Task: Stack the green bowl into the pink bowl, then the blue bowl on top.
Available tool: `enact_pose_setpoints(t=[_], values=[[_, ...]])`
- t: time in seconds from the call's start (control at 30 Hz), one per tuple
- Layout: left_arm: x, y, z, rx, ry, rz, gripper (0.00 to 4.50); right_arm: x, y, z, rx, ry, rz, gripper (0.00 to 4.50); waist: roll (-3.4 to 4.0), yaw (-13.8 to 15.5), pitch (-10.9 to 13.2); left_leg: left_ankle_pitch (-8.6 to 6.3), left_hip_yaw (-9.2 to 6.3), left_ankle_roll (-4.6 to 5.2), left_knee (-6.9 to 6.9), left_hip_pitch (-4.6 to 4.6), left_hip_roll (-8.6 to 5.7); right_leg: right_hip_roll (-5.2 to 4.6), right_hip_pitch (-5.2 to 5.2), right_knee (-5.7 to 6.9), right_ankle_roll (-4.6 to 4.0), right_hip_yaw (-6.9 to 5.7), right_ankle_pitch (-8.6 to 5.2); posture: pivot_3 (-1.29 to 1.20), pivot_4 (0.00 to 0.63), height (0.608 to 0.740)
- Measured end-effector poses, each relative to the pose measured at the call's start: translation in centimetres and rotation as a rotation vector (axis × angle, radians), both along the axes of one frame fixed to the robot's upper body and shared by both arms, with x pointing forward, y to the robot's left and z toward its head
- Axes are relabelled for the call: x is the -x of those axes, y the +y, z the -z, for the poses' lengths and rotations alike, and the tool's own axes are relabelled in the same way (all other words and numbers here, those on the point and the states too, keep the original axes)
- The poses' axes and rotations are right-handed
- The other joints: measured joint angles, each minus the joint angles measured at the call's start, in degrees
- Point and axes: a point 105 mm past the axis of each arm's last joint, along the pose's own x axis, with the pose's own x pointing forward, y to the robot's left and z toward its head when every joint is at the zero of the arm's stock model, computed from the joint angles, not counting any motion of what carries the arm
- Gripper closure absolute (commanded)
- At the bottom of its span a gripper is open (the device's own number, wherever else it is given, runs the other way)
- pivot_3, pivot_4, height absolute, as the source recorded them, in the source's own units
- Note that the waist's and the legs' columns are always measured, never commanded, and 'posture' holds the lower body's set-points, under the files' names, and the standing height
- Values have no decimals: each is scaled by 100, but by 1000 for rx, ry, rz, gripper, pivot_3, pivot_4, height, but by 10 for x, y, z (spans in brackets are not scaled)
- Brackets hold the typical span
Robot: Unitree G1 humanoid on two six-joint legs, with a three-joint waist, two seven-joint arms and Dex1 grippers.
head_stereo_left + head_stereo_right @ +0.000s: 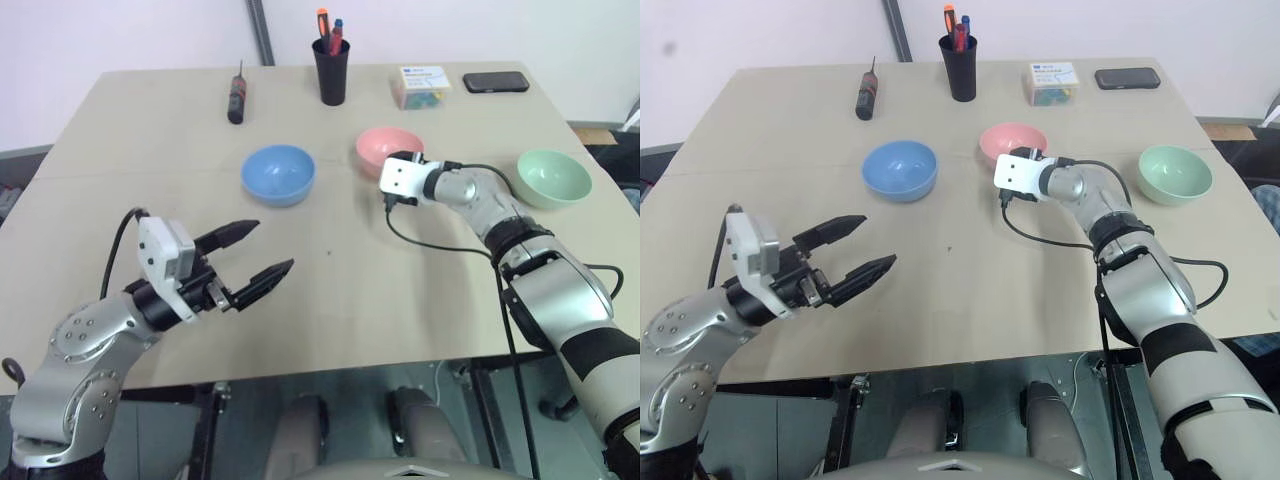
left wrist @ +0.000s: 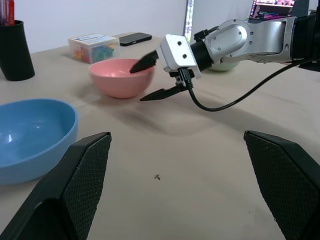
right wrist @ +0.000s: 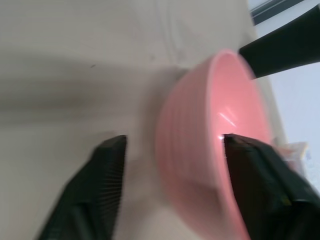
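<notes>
Pink bowl (image 1: 388, 149) sat near the middle of the surface (image 1: 330, 290), with the right end effector (image 2: 148, 79) at its near rim: one finger reached over the rim into the bowl's hollow and the other lay outside the wall, low by the surface. Its fingers stood apart, straddling the wall without visibly pinching it. The green bowl (image 1: 553, 178) rested well apart on the robot's right, untouched, and the blue bowl (image 1: 278, 174) stood to the pink one's left. The left end effector (image 1: 252, 256) hovered over the near left part of the surface, fingers spread wide and holding nothing, well short of the blue bowl.

Judged from this, the likeliest trouble was a grip on the wrong bowl: the pink one was meant to receive the others, so lifting it would disturb the base of the stack. A thin-walled, smooth plastic bowl pinched at one edge could also tip or skid away as the fingers closed. The black cup of pens (image 1: 331, 62) behind the bowl might be knocked if the bowl were pushed forward.
</notes>
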Motion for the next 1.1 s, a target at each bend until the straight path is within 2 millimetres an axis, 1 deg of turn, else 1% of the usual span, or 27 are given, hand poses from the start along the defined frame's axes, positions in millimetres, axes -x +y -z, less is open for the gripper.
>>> enact_pose_setpoints(t=[0.03, 0.07, 0.1, 0.17, 0.27, 0.37, 0.47, 0.53, 0.57, 0.63, 0.67, 0.77, 0.8, 0.83, 0.87, 0.9, 0.93, 1.03, 1.07, 1.1], values=[[1, 1, 0, 2, 0, -9, 0, 1, 2, 1, 3, 8, -13, 3127, 0, -6, 0, -1, 0, 1, 0, 2, 0, 0, 1, 2, 0, 0, 0, 0, 150, 740], [1, 1, -1, 4, -1, -11, 0, 2, 3, 1, 5, 11, -25, 3384, 0, -7, 0, -1, 0, 2, 0, 2, 0, 0, 1, 2, 0, 0, 0, 0, 150, 740], [2, 0, -1, 4, -4, -11, 0, 3, 4, 1, 8, 15, -35, 3801, 0, -8, 0, -1, 0, 2, 0, 2, 0, 0, 1, 2, 0, 0, 0, 0, 150, 740], [3, -1, -2, 3, -8, -10, 0, 4, 5, 2, 12, 25, -47, 4475, 0, -5, 0, -1, -1, 2, 0, 2, 0, 1, 1, 1, 0, -1, 0, 0, 150, 740], [2, -2, -4, 3, -18, -5, 0, 6, 5, 2, 11, 40, -67, 4475, 1, -3, 0, -1, -1, 2, 0, 1, 0, 1, 1, 0, 0, -1, 0, 0, 150, 740], [1, -3, -6, 4, -26, 1, 0, 9, -1, -1, 16, 68, -88, 4475, 2, 2, 1, -1, -1, 2, 0, 0, -1, 0, 1, -1, 0, -1, 0, 0, 150, 740], [-3, -3, -5, 12, -17, 16, 0, 17, -16, -16, 15, 104, -153, 4475, 3, 30, 2, -3, -5, 4, -1, -1, -1, 0, 3, -5, 0, -5, 0, 0, 150, 740], [-6, -4, -5, 15, -17, 27, 0, 33, -32, -22, 27, 144, -198, 4475, 2, 78, 1, -3, -12, 5, -5, -2, 0, -1, 8, -10, 0, -11, 0, 0, 150, 740], [-7, -4, -6, 17, -17, 33, 0, 47, -45, -19, 36, 193, -210, 4475, 3, 136, 1, -4, -19, 6, -7, -5, 1, -3, 9, -15, 0, -18, 0, 0, 150, 740], [-11, 0, -4, 21, -4, 26, 0, 72, -58, -10, 40, 309, -212, 4475, 6, 166, 3, -4, -20, 6, -10, -6, 1, -5, 8, -17, 0, -20, 0, 0, 150, 740], [-12, 1, -3, 24, 1, 25, 0, 85, -59, -7, 40, 358, -217, 4475, 6, 165, 3, -4, -19, 6, -10, -5, 1, -5, 7, -16, 0, -19, 0, 0, 150, 740], [-16, -1, -4, 28, 1, 40, 0, 114, -53, -4, 26, 439, -228, 4475, 8, 131, 4, -4, -10, 7, -10, 9, 3, 0, 9, -2, 0, -10, 0, 0, 150, 740], [-18, -1, -4, 30, -1, 44, 0, 122, -48, -6, 8, 460, -230, 3939, 7, 127, 4, -3, -4, 7, -8, 16, 2, 5, 10, 0, 1, -4, 0, 0, 150, 740], [-21, 0, -5, 30, -3, 43, 0, 130, -43, -2, -25, 483, -209, 3700, 1, 155, 1, -3, -5, 6, -3, 16, 1, 9, 19, 0, 0, -17, 0, 0, 150, 740], [-22, 1, -5, 29, -1, 38, 0, 132, -40, 1, -36, 494, -203, 3528, 2, 160, 1, -3, -3, 6, -1, 13, 1, 9, 18, 0, 0, -19, 0, 0, 150, 740], [-24, 1, -5, 28, 0, 36, 0, 132, -38, 4, -48, 509, -189, 3215, 2, 165, 1, -3, -3, 6, 2, 10, 0, 8, 18, 0, 0, -18, 0, 0, 150, 740], [-25, 1, -5, 26, -2, 37, 0, 133, -37, 6, -55, 520, -180, 2757, 1, 166, 1, -3, -2, 6, 3, 8, 0, 8, 17, -1, 0, -18, 0, 0, 150, 740], [-30, 0, -9, 19, -11, 45, 0, 136, -29, 10, -79, 559, -149, 1584, 1, 174, 1, -3, -4, 6, 5, 2, -1, 7, 16, -5, 0, -18, 0, 0, 150, 740], [-31, -1, -9, 13, -13, 49, 0, 136, -30, 10, -85, 563, -134, 1343, 1, 175, 1, -3, -4, 6, 5, 2, -1, 6, 16, -8, 1, -18, -1, 0, 150, 740], [-31, -1, -9, 9, -12, 51, 0, 136, -30, 10, -89, 566, -125, 949, 1, 176, 1, -3, -5, 6, 5, 0, -1, 6, 16, -11, 1, -18, -1, 0, 150, 740]])
